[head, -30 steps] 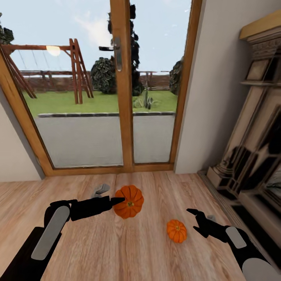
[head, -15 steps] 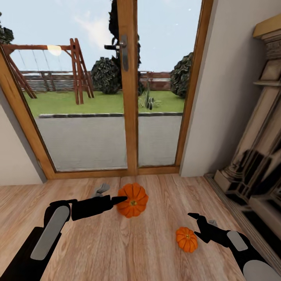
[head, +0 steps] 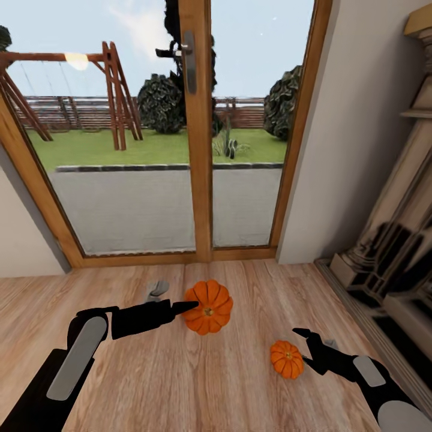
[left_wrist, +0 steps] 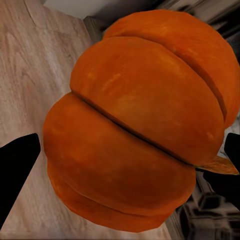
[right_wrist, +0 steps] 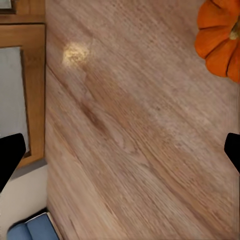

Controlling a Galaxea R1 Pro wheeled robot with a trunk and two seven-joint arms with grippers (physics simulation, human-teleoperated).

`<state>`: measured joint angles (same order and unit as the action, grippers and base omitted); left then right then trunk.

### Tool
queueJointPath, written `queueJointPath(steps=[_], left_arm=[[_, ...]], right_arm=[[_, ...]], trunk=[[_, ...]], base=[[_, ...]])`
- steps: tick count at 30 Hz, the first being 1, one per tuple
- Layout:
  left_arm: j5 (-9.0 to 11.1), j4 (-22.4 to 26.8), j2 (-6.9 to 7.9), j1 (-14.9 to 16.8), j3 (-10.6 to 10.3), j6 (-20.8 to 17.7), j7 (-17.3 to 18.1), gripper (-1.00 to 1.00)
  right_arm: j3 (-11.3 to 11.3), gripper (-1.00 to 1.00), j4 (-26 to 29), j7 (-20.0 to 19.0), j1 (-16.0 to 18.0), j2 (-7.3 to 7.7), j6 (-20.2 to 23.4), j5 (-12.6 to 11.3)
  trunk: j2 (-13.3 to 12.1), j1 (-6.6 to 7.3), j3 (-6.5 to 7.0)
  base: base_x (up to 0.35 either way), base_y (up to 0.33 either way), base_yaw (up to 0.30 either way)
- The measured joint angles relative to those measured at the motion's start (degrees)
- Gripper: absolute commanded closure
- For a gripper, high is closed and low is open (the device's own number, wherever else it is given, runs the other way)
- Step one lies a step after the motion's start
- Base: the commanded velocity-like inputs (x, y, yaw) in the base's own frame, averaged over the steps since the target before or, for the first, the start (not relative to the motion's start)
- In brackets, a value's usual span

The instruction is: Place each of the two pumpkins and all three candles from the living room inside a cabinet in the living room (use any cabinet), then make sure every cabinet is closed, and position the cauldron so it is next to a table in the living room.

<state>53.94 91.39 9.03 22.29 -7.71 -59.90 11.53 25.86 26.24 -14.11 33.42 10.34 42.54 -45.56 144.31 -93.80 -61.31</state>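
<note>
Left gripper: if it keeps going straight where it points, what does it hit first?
The larger pumpkin. The left gripper points right at it, its open fingers either side of it; contact is hard to judge.

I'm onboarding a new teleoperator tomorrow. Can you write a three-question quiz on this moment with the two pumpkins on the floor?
1. True or false: the left gripper reaches the larger pumpkin from its side.
2. Multiple choice: the smaller pumpkin lies on A) a shelf, B) the wood floor, C) a table.
3. Fill in: beyond the pumpkins stands a glazed wooden ____ looking onto a garden.

Key
1. True; in the left wrist view the pumpkin sits between the finger tips.
2. B, just beside the open right gripper.
3. Door.
</note>
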Motion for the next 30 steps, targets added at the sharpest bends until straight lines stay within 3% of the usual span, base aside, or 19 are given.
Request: queueJointPath(steps=[22, 26, 30], left_arm=[[0.01, 0.00, 0.00, 0.00, -0.01, 0.00, 0.09, 1.00], [0.74, 0.01, 0.53, 0.22, 0.06, -0.02, 1.44, 1.00], [2.11, 0.01, 0.53, 0.22, 0.06, -0.03, 2.80, 1.00]], right_arm=[[0.79, -1.00, 0.75, -2.49, -0.22, 0.30, -0.72, -0.03], [1.47, -1.00, 2.05, -3.80, 0.33, 1.56, -2.00, -0.20], [1.48, -1.00, 3.18, -4.70, 0.32, 1.57, -3.28, -0.12]], trunk=[[0.30, -0.57, -4.88], [0.30, -0.57, -4.88], [0.30, -0.57, -4.88]], base=[[0.000, 0.000, 0.000], [0.000, 0.000, 0.000], [0.000, 0.000, 0.000]])
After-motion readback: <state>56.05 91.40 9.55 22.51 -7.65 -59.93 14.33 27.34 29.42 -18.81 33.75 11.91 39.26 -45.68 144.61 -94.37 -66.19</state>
